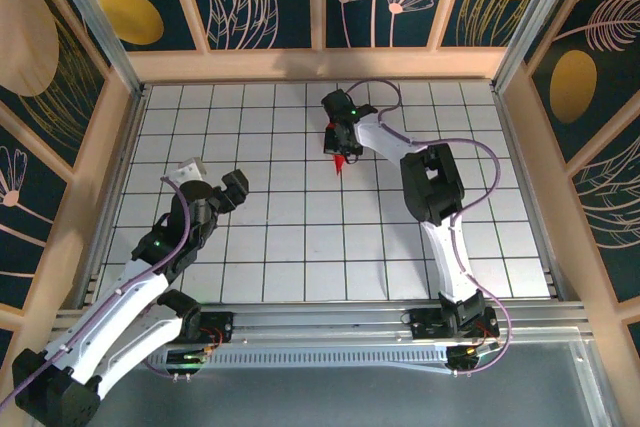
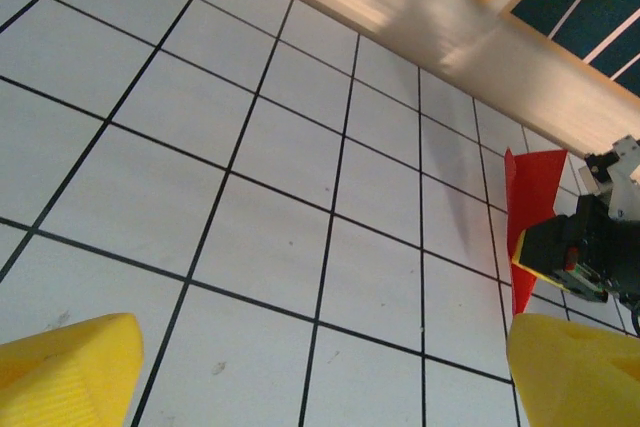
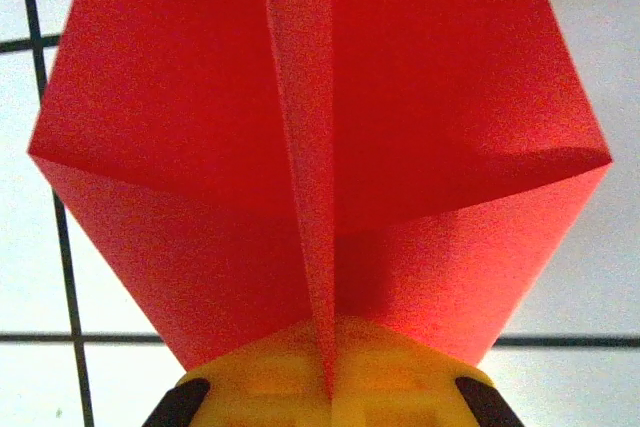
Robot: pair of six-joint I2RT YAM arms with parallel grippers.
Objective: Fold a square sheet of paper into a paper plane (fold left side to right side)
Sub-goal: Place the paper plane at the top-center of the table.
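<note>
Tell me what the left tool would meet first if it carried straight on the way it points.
Most likely the bare white tiles of the table: the left tool points down at them at a slant. The red paper plane sits off to its right, out of that line.

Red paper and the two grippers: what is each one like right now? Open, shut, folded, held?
Paper plane: folded, with wings spread either side of a centre crease, and held.
Right gripper: shut on the paper plane's crease.
Left gripper: open, holding nothing, over the table.
</note>
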